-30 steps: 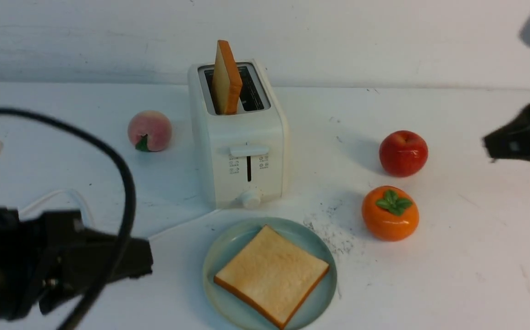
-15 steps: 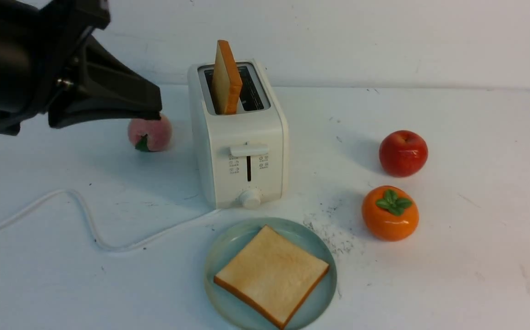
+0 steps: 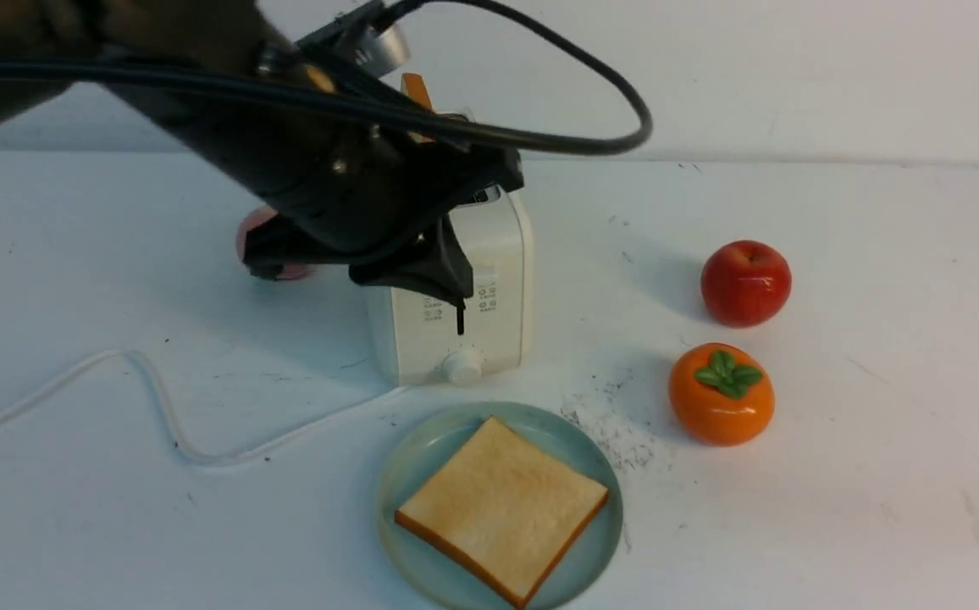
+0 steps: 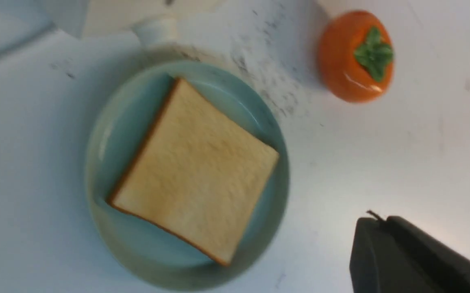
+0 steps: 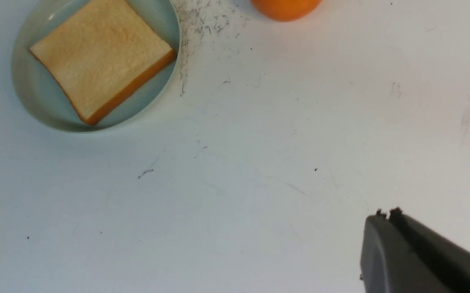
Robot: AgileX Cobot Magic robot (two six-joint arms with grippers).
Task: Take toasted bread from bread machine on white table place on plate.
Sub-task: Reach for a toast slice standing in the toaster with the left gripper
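Plated slice: laid flat on the plate, just in front of the bread machine.
Slotted slice: only an orange-brown corner is seen above the left arm; the rest is hidden.
Left gripper: raised before the bread machine's top; jaws seem pressed together, only the tips being caught in the wrist view.
Right gripper: jaws closed, nothing held, well apart from the plate over the white table.
Risk, grasp: with jaws unopened, the slotted slice would be struck on top and pushed down into the slot.
Risk, tipping: a slanted pull could drag the light bread machine toward the plate.
Risk, placement: little bare plate is left; an overhanging drop could follow.
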